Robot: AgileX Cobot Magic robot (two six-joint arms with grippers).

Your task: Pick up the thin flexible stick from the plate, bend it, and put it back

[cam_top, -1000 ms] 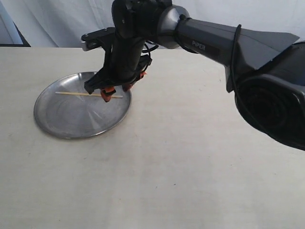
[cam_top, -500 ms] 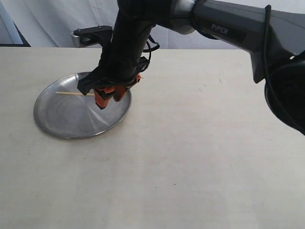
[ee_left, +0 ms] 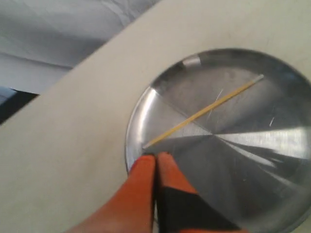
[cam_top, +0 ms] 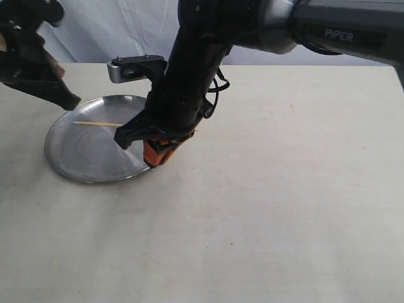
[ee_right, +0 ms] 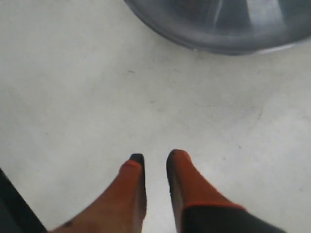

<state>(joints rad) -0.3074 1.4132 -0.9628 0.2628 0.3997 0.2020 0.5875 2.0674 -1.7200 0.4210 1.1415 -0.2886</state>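
The thin flexible stick (cam_top: 95,124) (ee_left: 204,111), a pale straight strand, lies flat across the far half of the silver plate (cam_top: 88,158) (ee_left: 243,160); its right end is hidden behind the right arm in the exterior view. My left gripper (cam_top: 71,101) (ee_left: 155,156) hovers over the plate's left rim, shut with nothing in it, its tips well clear of the stick. My right gripper (cam_top: 158,153) (ee_right: 155,158) is open by a narrow gap and holds nothing. It sits low over the table beside the plate's (ee_right: 218,24) near right rim.
The plate rests on a wide beige tabletop (cam_top: 265,208). A white cloth backdrop (cam_top: 107,28) hangs behind the table's far edge. The right arm's dark body (cam_top: 196,69) leans over the plate's right side.
My right gripper has moved off the stick toward the plate's near right rim, leaving the stick lying on the plate. My left arm has come in from the upper left.
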